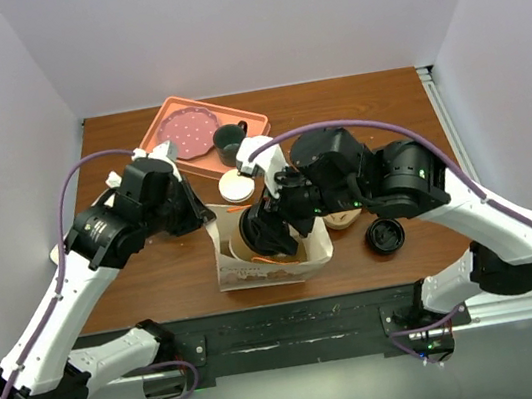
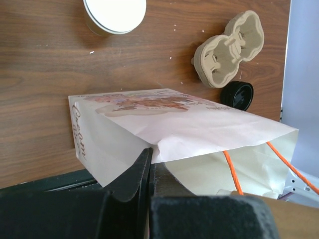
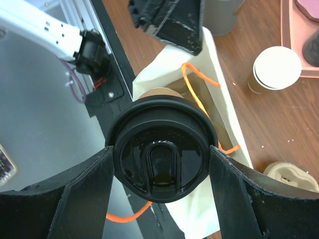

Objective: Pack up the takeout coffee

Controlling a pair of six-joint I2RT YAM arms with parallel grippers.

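You are at the loading step. Your right gripper (image 3: pixel 162 175) is clamped on the takeout coffee (image 3: pixel 160 149), one finger on each side of its black lid, and the cup hangs lid-up directly under that gripper, over the open mouth of the paper bag (image 3: pixel 215 74). Your left gripper (image 2: pixel 151 158) has its fingers pressed together on the bag's rim, pinching the paper so the mouth stands open. I judge the cup is not yet seated on the bag's floor, so the next move calls for a straight, slow descent. Release only once the base bears on something firm. Mind the orange handles (image 3: pixel 195 92): they loop across the opening just beneath the cup and could snag it or tip it. The right wrist view shows you the grip on the lid and those loops, but not how deep the cup sits. The top view shows both grippers meeting at the bag, with the right arm covering most of the cup. The left wrist view shows the pinch on the rim and the bag's printed side. Beyond that gripper it also shows a pulp cup carrier (image 2: pixel 229 47), a loose black lid (image 2: pixel 237 94) and a white-lidded cup (image 2: pixel 114 14) on the worktop (image 2: pixel 40 59). Only part of the coffee's side shows there.
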